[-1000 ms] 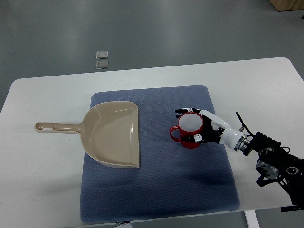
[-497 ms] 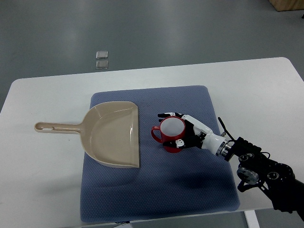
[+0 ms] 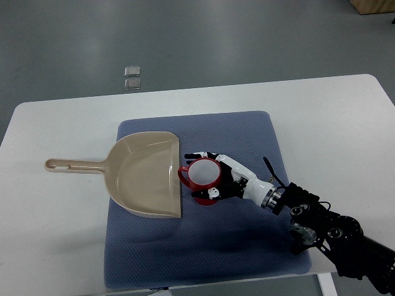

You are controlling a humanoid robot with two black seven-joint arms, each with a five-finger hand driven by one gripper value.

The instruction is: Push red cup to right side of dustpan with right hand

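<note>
So the right hand [image 3: 217, 180] is cupped round the red cup [image 3: 202, 179], fingers curled against its sides, more a push-hold than a real lift. Cup sits on the blue mat [image 3: 247, 240], handle just about touching the dustpan [image 3: 148, 176] on its right edge. Looks basically there; I'd say next is easing off and letting go without tipping it.

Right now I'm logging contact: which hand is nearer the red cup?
Right. The right hand cups the red cup from its right, fingers around it. The left hand is out of view.
</note>
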